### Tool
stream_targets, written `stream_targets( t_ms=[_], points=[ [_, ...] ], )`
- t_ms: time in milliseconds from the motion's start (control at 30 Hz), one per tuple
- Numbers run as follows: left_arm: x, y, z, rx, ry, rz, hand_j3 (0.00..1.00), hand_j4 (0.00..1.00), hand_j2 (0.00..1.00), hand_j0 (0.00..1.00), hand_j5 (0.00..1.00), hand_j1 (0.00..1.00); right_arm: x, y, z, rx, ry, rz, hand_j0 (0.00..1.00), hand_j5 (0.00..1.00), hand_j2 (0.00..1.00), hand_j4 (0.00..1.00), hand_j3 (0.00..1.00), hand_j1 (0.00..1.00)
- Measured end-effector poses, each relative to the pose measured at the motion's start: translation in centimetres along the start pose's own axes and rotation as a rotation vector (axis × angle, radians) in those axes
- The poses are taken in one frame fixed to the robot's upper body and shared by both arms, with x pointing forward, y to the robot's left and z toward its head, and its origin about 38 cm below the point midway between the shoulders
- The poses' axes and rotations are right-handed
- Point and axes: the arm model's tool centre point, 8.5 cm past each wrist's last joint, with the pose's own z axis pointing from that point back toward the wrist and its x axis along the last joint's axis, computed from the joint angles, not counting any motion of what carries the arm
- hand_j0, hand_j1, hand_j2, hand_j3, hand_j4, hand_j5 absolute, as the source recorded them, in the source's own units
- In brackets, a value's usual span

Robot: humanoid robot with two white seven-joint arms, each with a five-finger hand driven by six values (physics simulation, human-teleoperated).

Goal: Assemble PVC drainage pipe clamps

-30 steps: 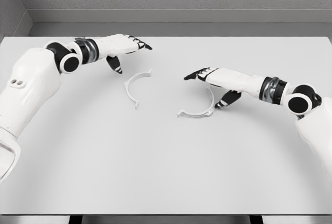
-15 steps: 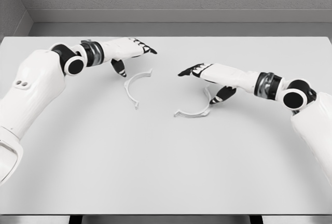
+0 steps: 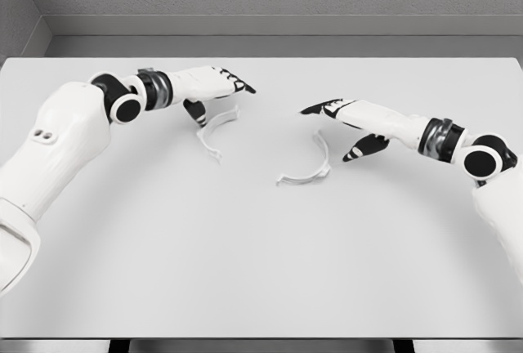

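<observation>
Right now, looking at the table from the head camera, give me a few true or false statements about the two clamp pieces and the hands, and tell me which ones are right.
1. Two white clamp halves lie apart on the table. True: the left clamp half and the right clamp half are not joined.
2. The left hand has lifted a clamp half clear of the table. False: that piece rests on the table, beside the hand's thumb.
3. The right hand is beside the right clamp half with fingers extended. True.
4. The two clamp halves are stacked. False: bare table separates them.
5. A pipe stands between the hands. False: no pipe is visible.
</observation>
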Motion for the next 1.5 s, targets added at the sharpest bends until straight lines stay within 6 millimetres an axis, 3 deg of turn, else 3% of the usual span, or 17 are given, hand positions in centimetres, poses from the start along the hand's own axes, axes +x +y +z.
stream_targets(
  t_ms=[167, 533, 767, 1500],
  points=[
    [0.3, 0.0, -0.2, -0.001, -0.009, -0.003, 1.0, 1.0, 1.0, 1.0, 1.0, 1.0, -0.7, 0.0, 0.3, -0.004, 0.018, -0.016, 1.0, 1.0, 1.0, 1.0, 1.0, 1.0],
    [0.6, 1.0, -0.1, 0.017, -0.014, -0.014, 1.0, 1.0, 1.0, 1.0, 1.0, 1.0, 0.1, 1.4, -1.1, 0.037, -0.01, -0.022, 1.0, 1.0, 1.0, 1.0, 1.0, 1.0],
    [-0.1, 1.0, -0.1, 0.015, 0.039, -0.001, 1.0, 1.0, 1.0, 1.0, 1.0, 1.0, 0.7, 1.1, -1.9, 0.048, -0.025, -0.004, 1.0, 1.0, 1.0, 1.0, 1.0, 1.0],
    [2.3, 1.8, -1.5, 0.033, -0.021, -0.003, 1.0, 1.0, 1.0, 1.0, 1.0, 1.0, 1.6, 1.1, -3.1, 0.057, -0.055, 0.003, 1.0, 1.0, 1.0, 1.0, 1.0, 1.0]
  ],
)
